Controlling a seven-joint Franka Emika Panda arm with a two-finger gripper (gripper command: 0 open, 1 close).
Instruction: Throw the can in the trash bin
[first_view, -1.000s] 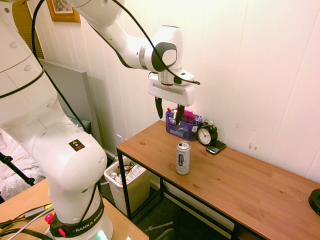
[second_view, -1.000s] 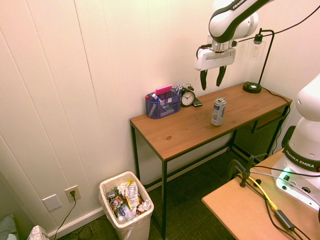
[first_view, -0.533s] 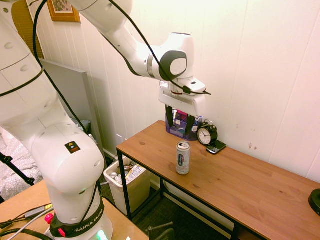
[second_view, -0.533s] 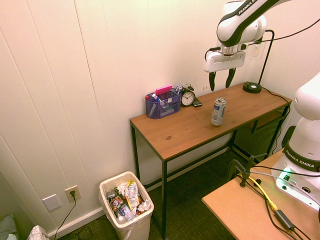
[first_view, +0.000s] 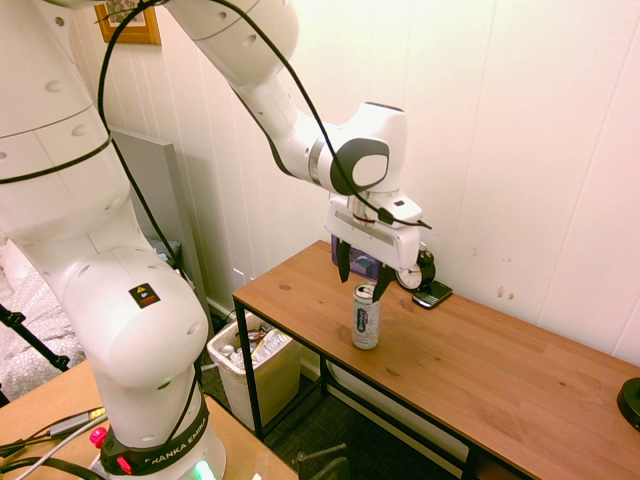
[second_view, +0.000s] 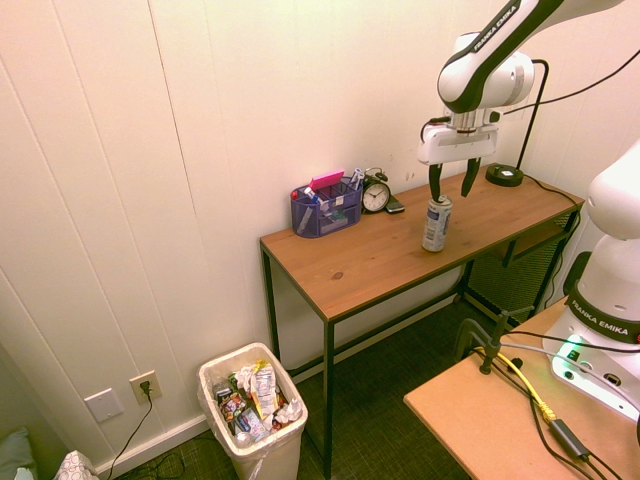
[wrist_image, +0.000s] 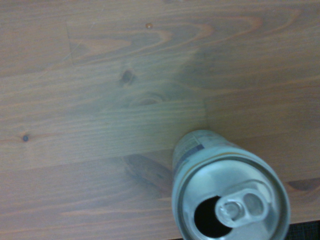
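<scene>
On the wooden desk: a silver drink can (first_view: 366, 318) with dark lettering stands upright near the front edge, its top opened and the pull tab in place.

Above the can: a white robot arm (second_view: 487, 78) reaches down, its gripper (first_view: 362, 276) released, the two dark fingers spread wide and pointing downward, their tips about level with the can's rim.

Along the wall side of the desk: a blue-purple organizer (second_view: 326, 208) holds pens and a bright pink item; just beside it stands a black alarm clock (second_view: 376, 194) with a white face, and next to the clock lies a small dark device (first_view: 432, 294) with keys.

At the desk's far end from the organizer: a black lamp (second_view: 504, 176) rises on a thin, bent stem from a round base.

On the floor: a cream-white trash bin (second_view: 282, 462), lined with a clear bag and filled with wrappers and crumpled paper, stands beside the organizer end of the desk, well apart from the can.

On the wall: a wood-framed picture (first_view: 143, 30) hangs, partly cut off from view; low down, near the bin, a black plug sits in an outlet (second_view: 145, 386) beside a pale blank plate (second_view: 103, 405).
</scene>
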